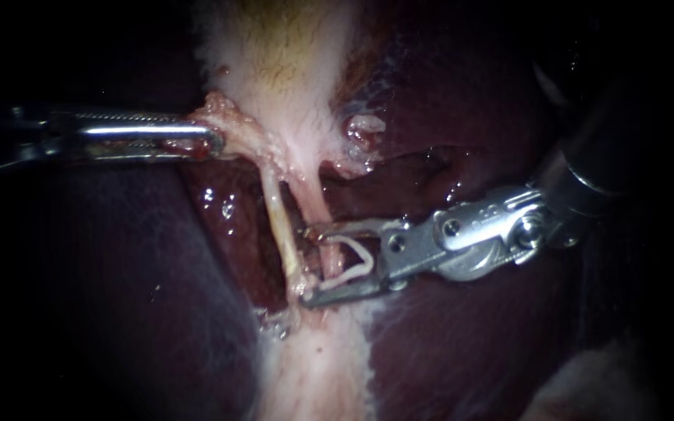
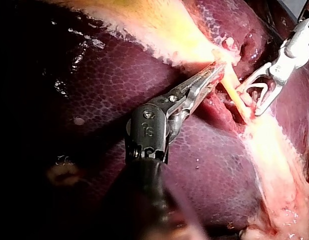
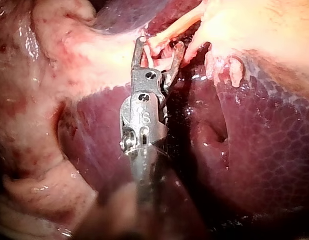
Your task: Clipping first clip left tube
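Tubes run side by side down the middle of the endoscope view, from the pale gallbladder [image 1: 290, 70] at the top toward a white band of tissue [image 1: 313, 366] at the bottom. The left tube [image 1: 278, 218] is the thin, yellowish one. Its long axis is near upright, leaning so that its lower end sits a little further right than its upper end. The right tube [image 1: 315, 204], pinker, lies just beside it. Dark liver [image 1: 118, 296] fills both sides.

Your right instrument [image 1: 307, 265] comes in from the upper right and points left, almost level. Its jaws stand wide apart with a white clip [image 1: 359, 267] held between them, one leg along each jaw, its mouth facing left toward the tubes. The right tube crosses the gap between the jaws. The left tube lies at the jaw tips, and you cannot tell whether the tips reach past it.

Your left instrument [image 1: 208, 142] lies level from the left edge, its jaws clamped on pale tissue [image 1: 232, 125] at the gallbladder's lower left edge, just above the left tube's upper end.
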